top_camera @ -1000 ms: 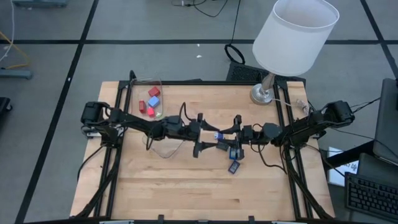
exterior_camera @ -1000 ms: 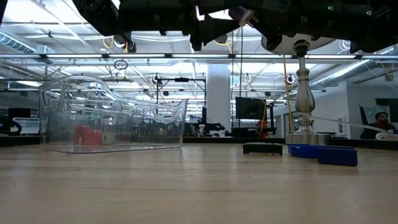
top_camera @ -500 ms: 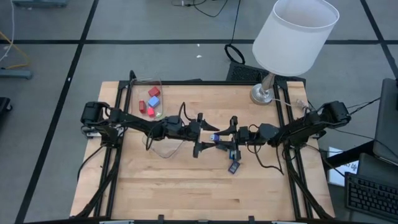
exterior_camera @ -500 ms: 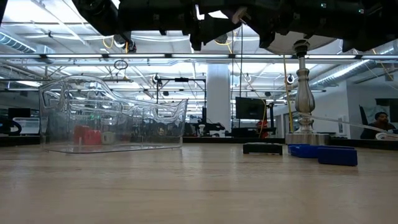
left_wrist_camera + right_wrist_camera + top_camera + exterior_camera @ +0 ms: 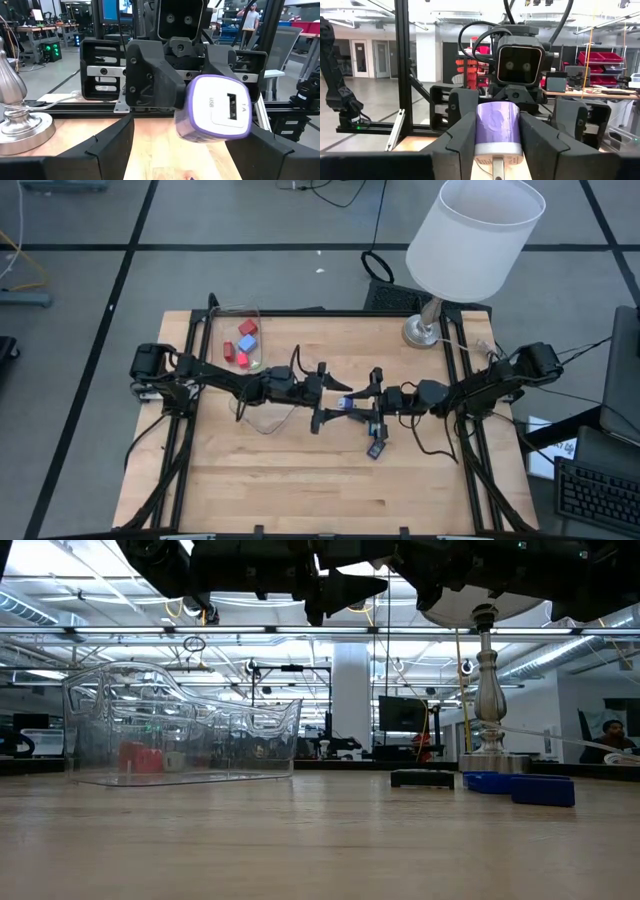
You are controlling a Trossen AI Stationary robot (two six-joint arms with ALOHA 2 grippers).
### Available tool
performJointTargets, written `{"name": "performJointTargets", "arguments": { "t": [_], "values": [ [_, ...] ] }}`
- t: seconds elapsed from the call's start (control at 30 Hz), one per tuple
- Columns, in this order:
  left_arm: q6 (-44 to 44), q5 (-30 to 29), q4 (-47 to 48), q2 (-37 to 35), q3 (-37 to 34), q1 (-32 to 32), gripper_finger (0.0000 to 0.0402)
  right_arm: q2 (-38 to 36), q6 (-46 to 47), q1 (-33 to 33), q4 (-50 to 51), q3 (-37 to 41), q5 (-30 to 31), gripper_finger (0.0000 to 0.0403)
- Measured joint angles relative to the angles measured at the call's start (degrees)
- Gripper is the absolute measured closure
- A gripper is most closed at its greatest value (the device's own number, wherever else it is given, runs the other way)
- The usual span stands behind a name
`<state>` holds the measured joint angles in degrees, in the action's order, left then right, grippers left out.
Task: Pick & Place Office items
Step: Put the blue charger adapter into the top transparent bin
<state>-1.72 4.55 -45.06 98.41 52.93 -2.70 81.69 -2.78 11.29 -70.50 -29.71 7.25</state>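
My right gripper point(image 5: 497, 122) is shut on a purple-and-white USB charger point(image 5: 215, 107), high above the table's middle point(image 5: 347, 402). My left gripper point(image 5: 190, 131) faces it, open wide, with a finger on either side of the charger and touching nothing. Small blue pieces point(image 5: 377, 448) lie flat on the wood below the right gripper, and they also show in the low view point(image 5: 545, 790) beside a flat black rectangle point(image 5: 422, 778). Red and blue cubes point(image 5: 243, 340) sit in a clear container point(image 5: 180, 730) at the far left. My right gripper pinches the charger's purple body point(image 5: 497, 117) between its two fingers point(image 5: 462, 135), one on each side. The fingers come level from the table's right. The charger is lifted clear, and its white face with the USB port point(image 5: 227, 105) points at the left gripper.
A white-shaded lamp point(image 5: 475, 235) stands at the far right corner, its metal base point(image 5: 485, 755) on the wood. The clear container point(image 5: 262, 418) reaches under the left arm. The near half of the table point(image 5: 300, 490) is bare wood.
My right gripper has moved a little toward the table's left, carrying the charger in between my left gripper's open fingers.
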Motion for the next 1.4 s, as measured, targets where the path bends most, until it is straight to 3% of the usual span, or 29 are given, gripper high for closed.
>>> {"name": "performJointTargets", "arguments": {
  "t": [0.4, 0.8, 1.1, 1.2, 1.4],
  "values": [
    [0.49, 0.14, -0.07, 0.00, -0.02, -0.04, 0.0115, 0.00, -1.12, 0.45, 0.24, 0.00, 0.19, 0.0280],
    [1.27, 3.25, -0.54, 0.00, -0.15, -0.04, 0.0272, -0.11, -0.75, 0.41, 1.65, 0.02, 0.51, 0.0280],
    [1.15, 3.41, -1.14, 0.00, -0.15, -0.04, 0.0272, -0.11, -0.79, 0.43, 2.01, 0.02, 0.78, 0.0261],
    [0.84, 2.94, -1.13, 0.00, -0.15, 0.00, 0.0272, -0.21, 0.28, 0.48, 3.71, -0.01, 3.95, 0.0239],
    [0.28, 2.94, -0.68, 0.02, -0.15, 0.04, 0.0272, -3.05, 0.74, 0.47, 8.57, 0.09, 4.69, 0.0171]
  ]
}}
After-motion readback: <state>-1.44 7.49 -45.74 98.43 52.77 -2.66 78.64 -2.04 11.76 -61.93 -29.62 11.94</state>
